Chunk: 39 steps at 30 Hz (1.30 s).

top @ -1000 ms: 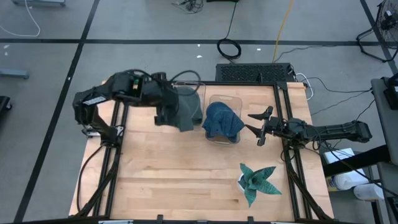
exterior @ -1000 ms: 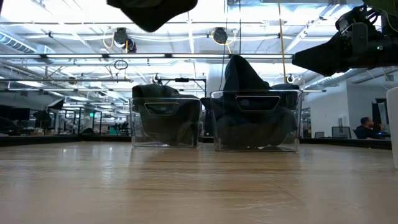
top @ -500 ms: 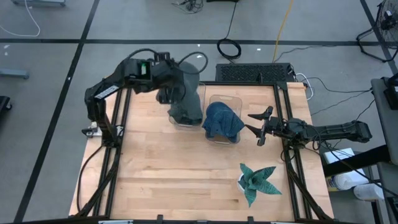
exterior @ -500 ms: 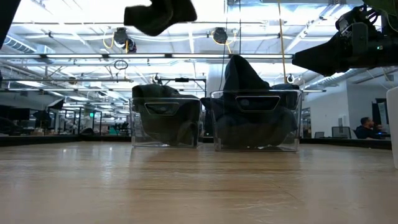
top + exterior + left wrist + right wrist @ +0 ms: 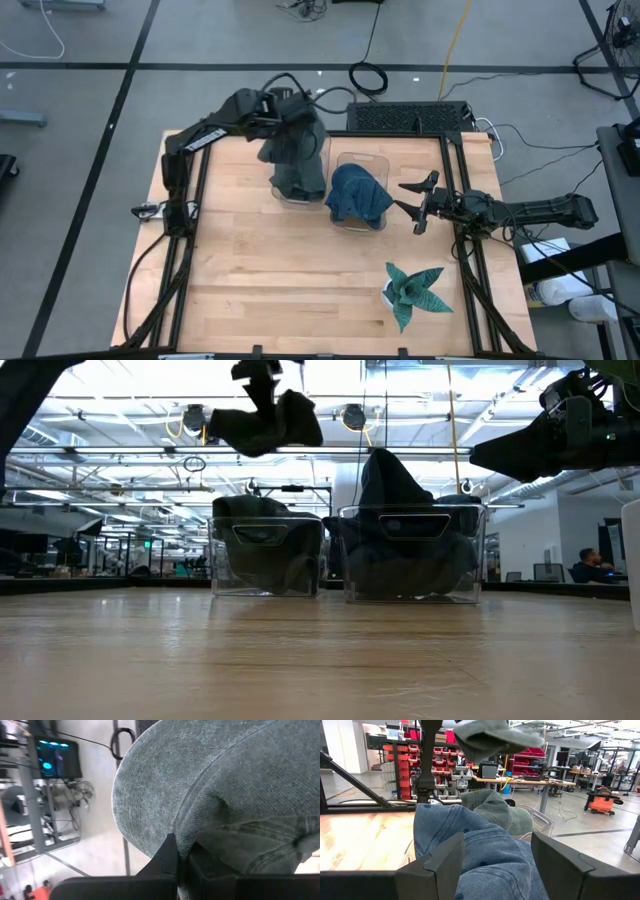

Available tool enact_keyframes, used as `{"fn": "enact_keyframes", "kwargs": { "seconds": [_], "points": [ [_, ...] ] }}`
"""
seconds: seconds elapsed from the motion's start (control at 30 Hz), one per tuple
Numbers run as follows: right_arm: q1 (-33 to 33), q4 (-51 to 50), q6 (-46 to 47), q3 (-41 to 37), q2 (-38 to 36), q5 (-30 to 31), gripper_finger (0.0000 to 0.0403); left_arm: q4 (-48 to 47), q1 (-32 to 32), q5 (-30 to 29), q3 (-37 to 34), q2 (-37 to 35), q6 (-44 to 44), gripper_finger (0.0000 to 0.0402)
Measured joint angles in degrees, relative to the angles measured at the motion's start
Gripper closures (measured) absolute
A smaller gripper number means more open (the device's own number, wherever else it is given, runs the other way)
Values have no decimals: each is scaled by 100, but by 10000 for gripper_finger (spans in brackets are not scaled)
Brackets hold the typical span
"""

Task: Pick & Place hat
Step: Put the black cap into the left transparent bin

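Currently left pincer (image 5: 180, 862) is clamped on the brim of a grey denim cap (image 5: 297, 140), hanging above the left clear plastic bin (image 5: 267, 558), which already holds grey caps. Risk: floppy brim drapes over the bin wall on release and snags. Right pincer (image 5: 418, 207) waits wide, beside the blue denim hat (image 5: 357, 196) heaped in the neighbouring bin on the wooden bench (image 5: 280, 280).

Overhead view: left gripper (image 5: 285, 125) holds a grey hat (image 5: 297, 150) above the left clear bin (image 5: 281, 193); a blue hat (image 5: 357, 195) fills the adjacent bin (image 5: 361, 159); right gripper (image 5: 415, 207), fingers apart, waits beside it.
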Motion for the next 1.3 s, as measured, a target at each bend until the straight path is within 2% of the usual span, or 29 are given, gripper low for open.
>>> {"fn": "enact_keyframes", "kwargs": {
  "seconds": [0.3,0.5,0.87,1.3],
  "points": [
    [0,0,0,1,0,0,181,11,63,190,-71,322,-63,398],
    [2,0,0,1,0,0,181,44,76,181,-831,341,-23,398],
    [0,0,0,0,0,0,181,898,122,380,-1839,345,-242,398],
    [0,2,0,1,-2,0,181,2433,68,517,-3305,334,-183,398]
  ]
}}
